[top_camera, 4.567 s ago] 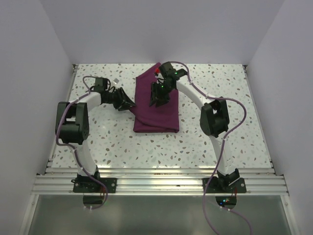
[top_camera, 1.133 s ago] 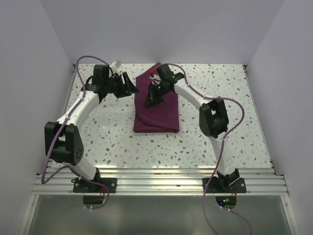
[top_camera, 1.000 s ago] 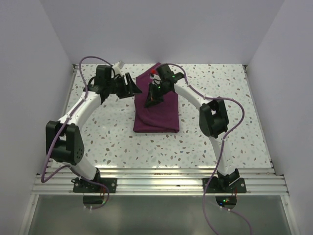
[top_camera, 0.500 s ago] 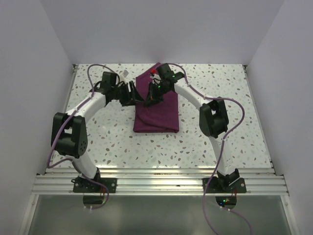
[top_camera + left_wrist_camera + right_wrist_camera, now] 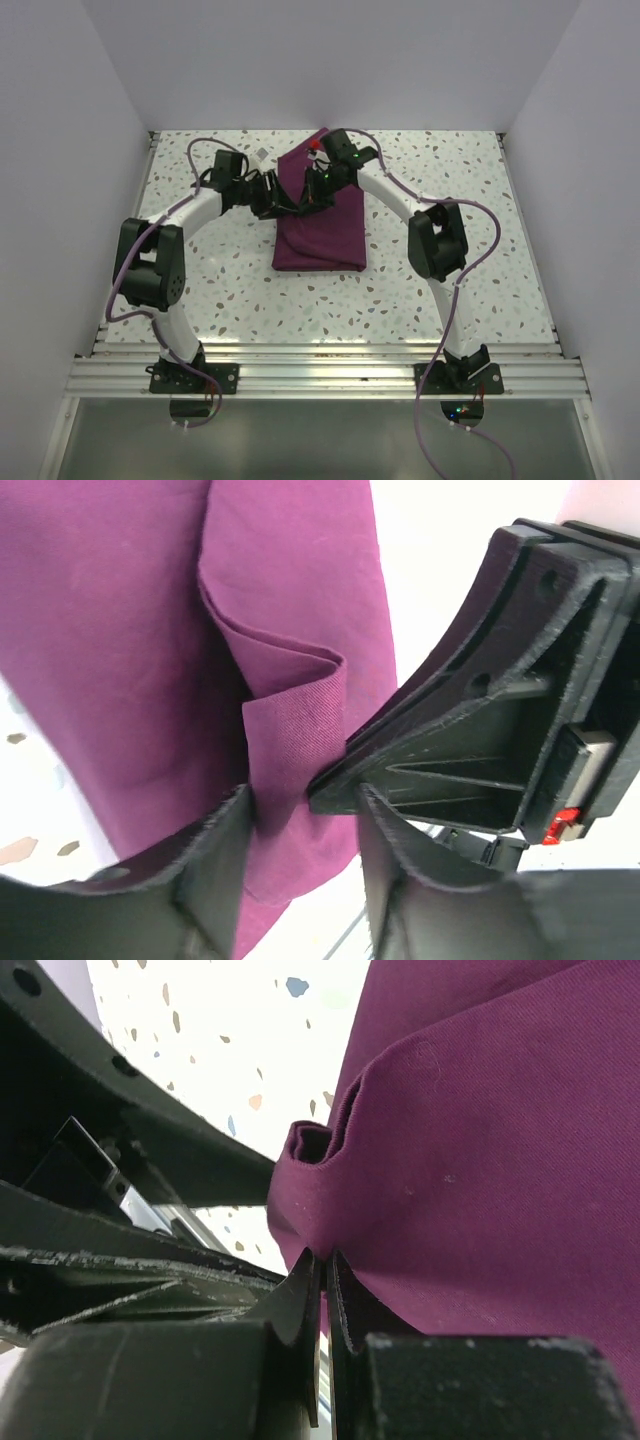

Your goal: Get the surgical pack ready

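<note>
Jaws of the left gripper (image 5: 300,825) are seen spread around a raised fold of the large dark magenta-purple cloth bundle (image 5: 290,730), a gap shown only by the left wrist view. From above, the bundle is seen lying on the white speckled table (image 5: 300,300), both sets of fingertips lost in black. That same fold is pinched by the right gripper (image 5: 322,1270), pressed together. Bundle contents are hidden.

You're in a robot lab test cell: plain white walls (image 5: 100,80) box in a speckled terrazzo table (image 5: 480,270), with bare aluminium rails (image 5: 330,375) along its near edge.
</note>
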Tool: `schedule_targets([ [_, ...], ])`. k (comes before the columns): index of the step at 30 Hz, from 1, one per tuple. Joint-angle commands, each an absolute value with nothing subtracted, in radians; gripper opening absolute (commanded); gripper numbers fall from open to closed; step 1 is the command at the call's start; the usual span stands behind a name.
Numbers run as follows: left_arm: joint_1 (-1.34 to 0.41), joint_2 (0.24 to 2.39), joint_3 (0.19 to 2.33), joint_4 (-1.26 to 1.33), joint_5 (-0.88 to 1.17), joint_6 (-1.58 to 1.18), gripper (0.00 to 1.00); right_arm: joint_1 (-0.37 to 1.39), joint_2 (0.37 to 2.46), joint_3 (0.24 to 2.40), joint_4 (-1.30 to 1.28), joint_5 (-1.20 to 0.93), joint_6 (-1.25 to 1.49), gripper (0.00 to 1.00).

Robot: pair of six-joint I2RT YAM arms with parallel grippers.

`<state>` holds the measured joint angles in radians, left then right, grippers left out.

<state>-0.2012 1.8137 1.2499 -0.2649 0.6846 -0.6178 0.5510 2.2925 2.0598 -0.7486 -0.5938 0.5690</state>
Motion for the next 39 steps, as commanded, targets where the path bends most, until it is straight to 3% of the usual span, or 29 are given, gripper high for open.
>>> schedule_targets([
  [1,-0.202,1.828,1.241,-0.192,0.739,-0.638,0.47,0.555,2.266,2.085,-0.709,-0.657,0.601,0.0],
  [5,-0.196,1.83,1.216,-0.192,0.742,-0.635,0.28,0.555,2.284,2.105,-0.71,-0.663,0.618,0.0],
  [9,-0.192,1.83,1.197,-0.195,0.735,-0.635,0.18,0.557,2.298,2.117,-0.71,-0.667,0.626,0.01],
  [10,-0.19,1.83,1.192,-0.196,0.732,-0.632,0.11,0.555,2.302,2.12,-0.71,-0.669,0.626,0.02],
  [14,-0.175,1.833,1.174,-0.206,0.724,-0.629,0.0,0.557,2.307,2.134,-0.733,-0.655,0.612,0.11],
  [16,-0.169,1.83,1.16,-0.216,0.709,-0.621,0.0,0.555,2.31,2.141,-0.758,-0.646,0.594,0.2],
  [17,-0.164,1.832,1.158,-0.224,0.7,-0.618,0.0,0.554,2.312,2.161,-0.796,-0.622,0.582,0.32],
  [20,-0.15,1.836,1.141,-0.256,0.67,-0.604,0.0,0.543,2.313,2.215,-0.894,-0.537,0.525,0.44],
  [24,-0.129,1.851,1.127,-0.311,0.62,-0.591,0.0,0.494,2.281,2.191,-0.917,-0.465,0.492,0.48],
  [31,-0.123,1.901,1.16,-0.339,0.601,-0.568,0.0,0.426,2.258,2.114,-0.858,-0.439,0.462,0.47],
  [33,-0.123,1.899,1.167,-0.341,0.603,-0.568,0.03,0.42,2.26,2.109,-0.847,-0.428,0.46,0.47],
  [36,-0.123,1.875,1.18,-0.356,0.601,-0.561,0.26,0.402,2.255,2.094,-0.816,-0.419,0.462,0.46],
  [39,-0.123,1.836,1.203,-0.383,0.592,-0.552,0.4,0.377,2.26,2.091,-0.79,-0.408,0.462,0.46],
])
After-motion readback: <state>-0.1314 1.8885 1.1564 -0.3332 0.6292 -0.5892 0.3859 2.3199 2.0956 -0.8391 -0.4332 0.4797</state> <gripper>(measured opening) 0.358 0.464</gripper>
